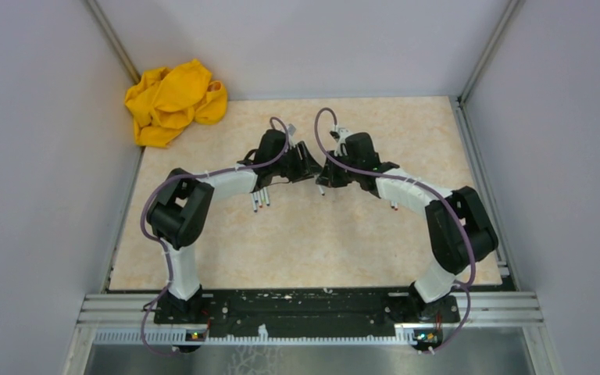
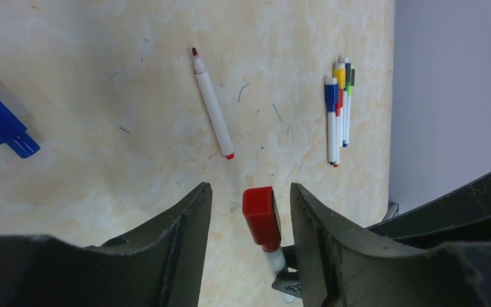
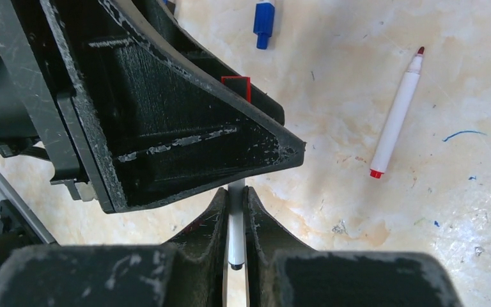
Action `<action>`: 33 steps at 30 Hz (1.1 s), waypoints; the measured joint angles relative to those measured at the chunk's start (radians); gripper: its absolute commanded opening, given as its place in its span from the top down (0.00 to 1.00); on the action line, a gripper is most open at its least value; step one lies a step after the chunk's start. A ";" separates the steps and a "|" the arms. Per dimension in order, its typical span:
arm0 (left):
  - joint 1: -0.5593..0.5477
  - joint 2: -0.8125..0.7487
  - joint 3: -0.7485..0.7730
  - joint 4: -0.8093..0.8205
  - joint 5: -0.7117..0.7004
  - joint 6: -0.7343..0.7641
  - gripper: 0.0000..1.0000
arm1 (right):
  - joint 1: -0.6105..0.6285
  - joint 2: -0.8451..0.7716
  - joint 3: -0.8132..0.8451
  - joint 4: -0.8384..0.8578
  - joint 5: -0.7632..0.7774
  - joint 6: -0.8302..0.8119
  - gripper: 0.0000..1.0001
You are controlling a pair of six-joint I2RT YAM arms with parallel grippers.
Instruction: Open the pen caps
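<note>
Room: pale grey walls (image 1: 297, 39) are closing in the table on three sides, with aluminium posts (image 1: 113, 37) rising at the far corners.
Surface: a beige marbled tabletop (image 1: 320, 242) is lying flat under both arms — it is carrying small blue ink scribbles (image 3: 463, 134) and faint scuffs.
Far left corner: a crumpled yellow cloth (image 1: 173, 100) is sitting against the wall.
Near edge: an aluminium rail (image 1: 516, 316) is carrying the two arm bases.
Left gripper (image 2: 250, 192): its jaws are standing part-way apart around a short red plastic cap (image 2: 260, 214), with a gap showing on each side.
Right gripper (image 3: 235, 195): its jaws are pinching narrow on a thin white pen barrel (image 3: 235, 233), holding it above the table — the red cap is sitting on that barrel's far end.
Meeting point: both grippers are facing each other tip to tip over the middle of the tabletop.
Loose on the surface: a red-tipped white pen without a cap (image 2: 212, 109) is lying alone. A tight bunch of capped pens (image 2: 339, 109), with blue, yellow, red and green caps, is lying near it. A blue-capped pen end (image 2: 0, 121) is lying well apart, its rest running out of frame.
</note>
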 measured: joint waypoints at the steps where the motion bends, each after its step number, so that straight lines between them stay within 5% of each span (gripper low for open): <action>1: 0.000 0.000 0.000 0.000 -0.003 -0.003 0.47 | 0.002 0.002 0.000 0.000 0.000 0.000 1.00; 13: 0.000 -0.003 -0.018 0.000 -0.057 -0.026 0.68 | 0.018 0.032 0.000 -0.002 -0.003 0.000 1.00; 18: 0.000 -0.012 -0.032 0.010 -0.061 -0.045 1.00 | 0.024 0.039 -0.001 -0.004 -0.003 0.000 1.00; 23: -0.004 -0.016 -0.033 0.023 -0.061 -0.048 1.00 | 0.028 0.043 -0.001 0.000 0.000 0.000 0.99; 27: -0.004 -0.017 -0.037 0.031 -0.055 -0.049 1.00 | 0.028 0.043 -0.001 0.009 0.000 0.006 0.81; 33: -0.004 -0.023 -0.052 0.034 -0.047 -0.050 1.00 | 0.029 0.061 -0.001 0.047 -0.004 0.015 0.79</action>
